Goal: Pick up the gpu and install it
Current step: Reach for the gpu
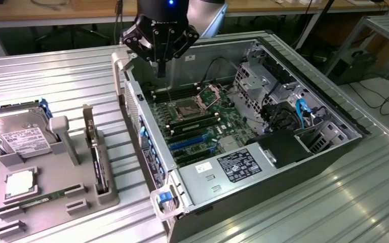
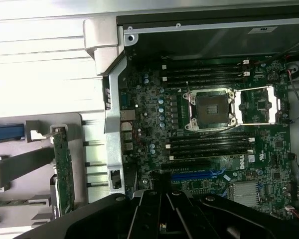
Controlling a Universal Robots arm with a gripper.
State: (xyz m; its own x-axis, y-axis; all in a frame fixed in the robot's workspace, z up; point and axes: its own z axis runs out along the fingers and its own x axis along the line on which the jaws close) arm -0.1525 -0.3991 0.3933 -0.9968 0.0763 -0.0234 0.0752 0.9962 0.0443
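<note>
The gpu (image 1: pixel 98 164) stands on edge in a slot of the grey holder (image 1: pixel 52 215) at the exterior view's left, beside the open computer case (image 1: pixel 316 101). In the wrist view the gpu (image 2: pixel 65 172) shows its green board edge and silver bracket end. My gripper (image 1: pixel 160 71) hangs over the case's far corner, above the motherboard (image 1: pixel 201 119), well apart from the gpu. Its fingers are shut together with nothing between them. The gripper's black body (image 2: pixel 162 214) also shows in the wrist view, over the blue expansion slots (image 2: pixel 199 175).
A silver hard drive (image 1: pixel 20 136), a processor chip (image 1: pixel 20 183) and a narrow green memory stick (image 1: pixel 42 199) sit in the same holder. Inside the case are the open CPU socket (image 2: pixel 212 109), a power supply (image 1: pixel 238 164) and cables (image 1: pixel 299 114). Everything rests on a ribbed metal table (image 1: pixel 59 76).
</note>
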